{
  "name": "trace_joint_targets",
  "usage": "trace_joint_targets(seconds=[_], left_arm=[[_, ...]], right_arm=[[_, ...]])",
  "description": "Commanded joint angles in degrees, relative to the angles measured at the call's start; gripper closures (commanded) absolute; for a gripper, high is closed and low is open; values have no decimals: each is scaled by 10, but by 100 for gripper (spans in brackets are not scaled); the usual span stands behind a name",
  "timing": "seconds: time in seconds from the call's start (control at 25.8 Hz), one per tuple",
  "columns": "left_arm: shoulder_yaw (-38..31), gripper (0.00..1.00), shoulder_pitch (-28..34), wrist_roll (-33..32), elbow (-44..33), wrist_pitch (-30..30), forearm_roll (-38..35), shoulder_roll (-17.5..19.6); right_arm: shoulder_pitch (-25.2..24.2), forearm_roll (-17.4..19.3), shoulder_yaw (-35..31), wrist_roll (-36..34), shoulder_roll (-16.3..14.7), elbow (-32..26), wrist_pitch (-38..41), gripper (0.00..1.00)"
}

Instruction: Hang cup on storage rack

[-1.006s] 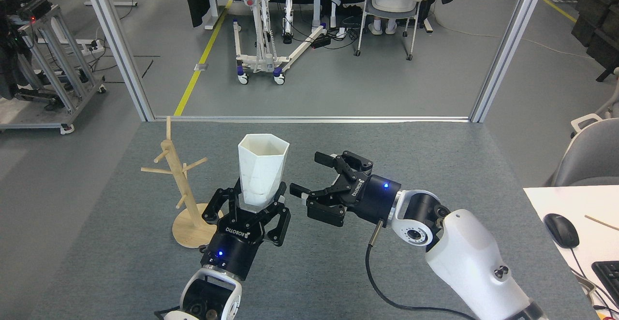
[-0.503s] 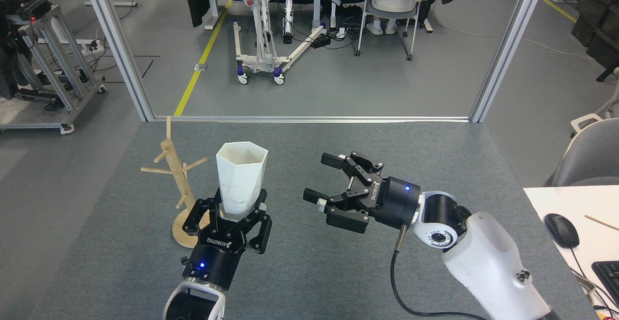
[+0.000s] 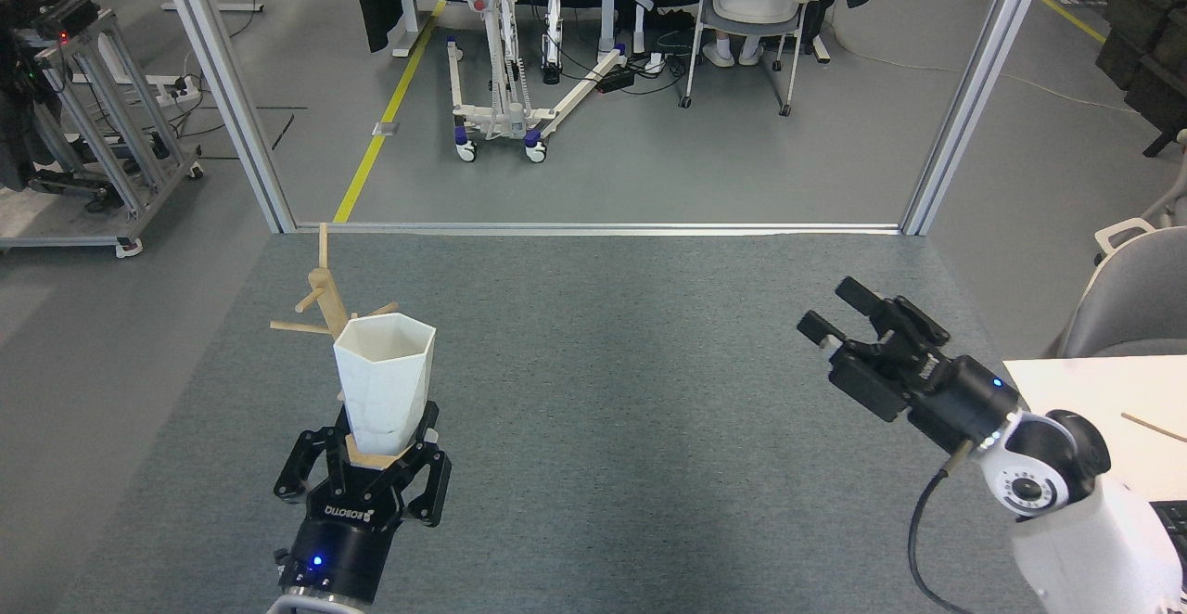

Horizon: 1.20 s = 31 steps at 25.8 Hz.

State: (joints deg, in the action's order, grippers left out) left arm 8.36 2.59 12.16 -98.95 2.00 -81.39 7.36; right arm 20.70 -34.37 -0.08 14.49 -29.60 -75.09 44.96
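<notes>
My left gripper (image 3: 371, 447) is clamped on the base of the cup (image 3: 384, 382), holding it upright directly in front of the storage rack (image 3: 322, 303); no peg carries it yet, so the hanging remains. My right gripper (image 3: 846, 314), fingers apart and empty, is well right of the rack.

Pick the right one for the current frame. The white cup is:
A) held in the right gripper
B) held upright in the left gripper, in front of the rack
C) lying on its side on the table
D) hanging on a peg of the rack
B: the cup stands rim-up with its base clamped in the left gripper, covering the lower storage rack; the right gripper is open and empty, far to the right.
</notes>
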Motion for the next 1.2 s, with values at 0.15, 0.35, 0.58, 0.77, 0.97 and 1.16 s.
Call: trace_joint_targets(seconds=[0.15,0.35,0.58,0.77,0.97,1.16], left_arm=[[-39,84,19,7,3,7,2,4],[-55,84,10,-1,30,7,17,4],[-70,84,-31,-1,105,2,48,20],[-88,84,-62,1,149,0,64,37],[-96,84,-76,5,178,0,76,41],[-99,84,-84,6,184,0,78,48]], right_arm=[[-70,-18,-113,3,4,59,0,1],[-85,-82,-114,1,6,59,-56,1],[-106,-127,-114,1,7,59,-116,1],[-109,-126,-114,1,7,59,-117,1],[-109,-127,-114,1,6,59,-117,1],[-110,-127,-113,1,6,58,-117,1]])
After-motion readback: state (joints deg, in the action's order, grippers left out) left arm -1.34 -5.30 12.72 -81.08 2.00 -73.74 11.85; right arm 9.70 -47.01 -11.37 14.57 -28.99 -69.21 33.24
